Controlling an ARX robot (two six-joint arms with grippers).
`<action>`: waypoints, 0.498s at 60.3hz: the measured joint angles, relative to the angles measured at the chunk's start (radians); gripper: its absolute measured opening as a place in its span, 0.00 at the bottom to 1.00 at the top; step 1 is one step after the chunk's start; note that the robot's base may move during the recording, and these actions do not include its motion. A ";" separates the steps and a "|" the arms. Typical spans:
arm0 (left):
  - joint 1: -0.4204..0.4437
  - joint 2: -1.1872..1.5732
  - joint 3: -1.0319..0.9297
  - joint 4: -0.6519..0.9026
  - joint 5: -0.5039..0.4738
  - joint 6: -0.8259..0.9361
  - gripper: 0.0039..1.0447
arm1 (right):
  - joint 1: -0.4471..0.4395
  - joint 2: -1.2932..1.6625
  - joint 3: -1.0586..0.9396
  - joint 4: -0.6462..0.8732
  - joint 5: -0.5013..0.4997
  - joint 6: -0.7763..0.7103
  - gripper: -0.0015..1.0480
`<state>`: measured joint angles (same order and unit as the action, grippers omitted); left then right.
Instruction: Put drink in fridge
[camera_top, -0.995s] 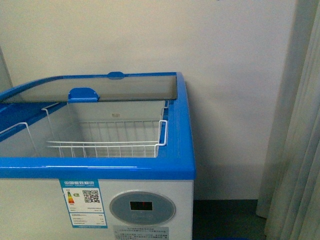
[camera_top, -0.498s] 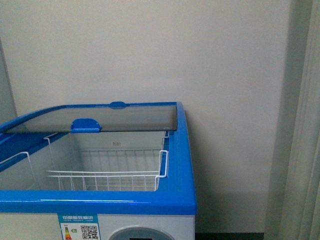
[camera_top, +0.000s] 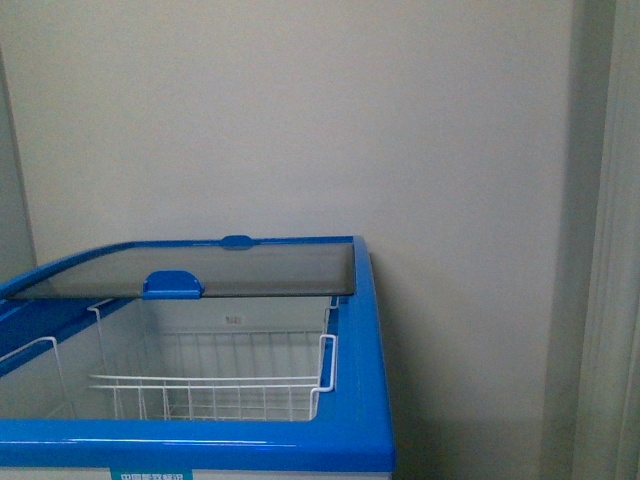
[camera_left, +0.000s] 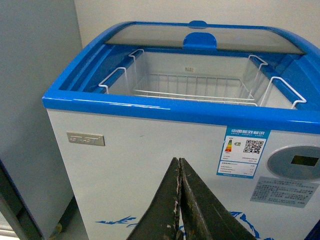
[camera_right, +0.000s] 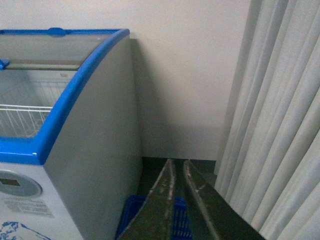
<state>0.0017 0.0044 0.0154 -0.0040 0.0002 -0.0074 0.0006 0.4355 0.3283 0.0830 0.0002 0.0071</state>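
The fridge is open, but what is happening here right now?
Nothing is being handled at this moment. The white chest fridge stands with its glass lid slid back, and the wire basket inside looks empty. The left gripper is shut and holds nothing; the right gripper is nearly closed and also empty, above a blue basket on the floor. No drink shows in any view.

A plain indoor room set up like a small shop corner: a chest fridge (camera_left: 150, 165) with sliding glass lid (camera_top: 200, 270), a blue basket (camera_right: 150, 220) on the floor, bare wall (camera_top: 300, 120), pale curtain (camera_right: 280, 125)
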 joint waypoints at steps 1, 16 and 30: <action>0.000 0.000 0.000 0.000 0.000 0.000 0.02 | 0.000 -0.009 -0.013 0.005 0.000 0.000 0.06; 0.000 0.000 0.000 0.000 0.000 0.000 0.02 | 0.000 -0.107 -0.130 0.043 -0.001 -0.004 0.03; 0.000 0.000 0.000 0.000 0.000 0.000 0.02 | 0.000 -0.170 -0.201 0.047 -0.001 -0.004 0.03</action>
<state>0.0017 0.0044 0.0154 -0.0040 -0.0002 -0.0074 0.0006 0.2653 0.1268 0.1299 -0.0006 0.0032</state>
